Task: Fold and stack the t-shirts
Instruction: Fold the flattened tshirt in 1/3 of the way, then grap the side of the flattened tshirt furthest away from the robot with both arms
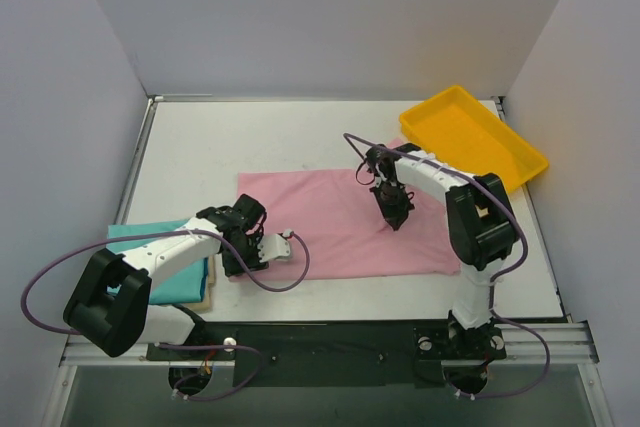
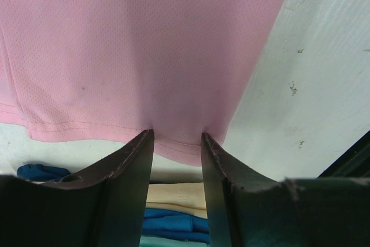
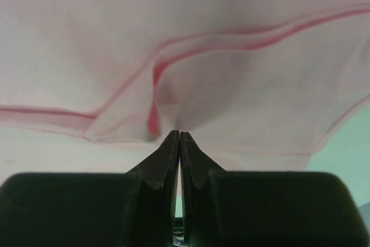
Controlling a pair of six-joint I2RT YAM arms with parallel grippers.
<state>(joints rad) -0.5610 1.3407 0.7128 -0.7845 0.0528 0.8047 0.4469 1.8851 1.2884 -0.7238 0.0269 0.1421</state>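
Pink t-shirt (image 1: 340,222) lies spread flat betw. both arms. R gripper (image 3: 180,133) is clenched, pinching puckered mid-cloth. L gripper (image 2: 177,136) is parted, astride the hem. Best: close L fully on hem, then lift both evenly.

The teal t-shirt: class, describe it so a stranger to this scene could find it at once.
Start at the white table and go to its near left edge. The teal t-shirt lies folded there on a blue t-shirt. Unlike the pink t-shirt spread out mid-table, it is a compact folded block.
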